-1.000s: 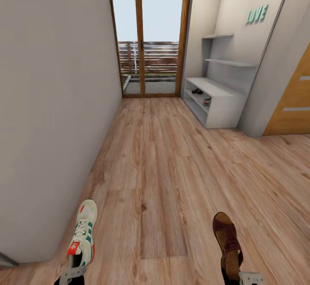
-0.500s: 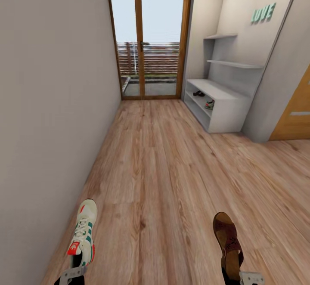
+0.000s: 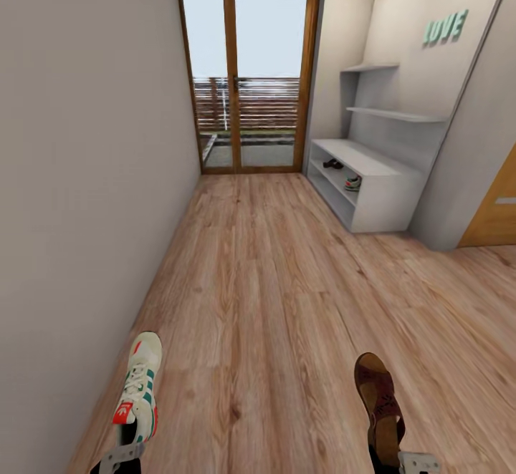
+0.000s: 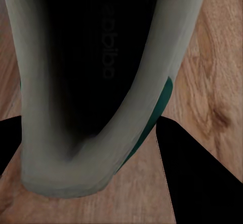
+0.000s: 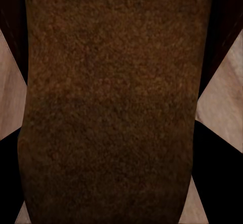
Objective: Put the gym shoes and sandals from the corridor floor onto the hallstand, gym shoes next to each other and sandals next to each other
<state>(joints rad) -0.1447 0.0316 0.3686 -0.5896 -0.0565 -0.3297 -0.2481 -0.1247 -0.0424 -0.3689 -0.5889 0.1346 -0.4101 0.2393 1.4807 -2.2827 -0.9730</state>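
My left gripper (image 3: 120, 452) is closed on the heel of a gym shoe (image 3: 140, 387), near left, toe pointing away; my right gripper (image 3: 414, 462) likewise grips a sandal (image 3: 380, 402), near right. Both hang over the wood floor (image 3: 272, 302). Far right, the shoe rack (image 3: 373, 180) holds a second sandal (image 3: 332, 164) and gym shoe (image 3: 352, 183) on its open shelves.

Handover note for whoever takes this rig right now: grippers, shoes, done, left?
Left gripper: shut on a gym shoe.
Right gripper: shut on a sandal.
Hallstand ahead on the right; its shelf already holds the other sandal and other gym shoe.
Left: drive up, set each carried shoe beside its mate.
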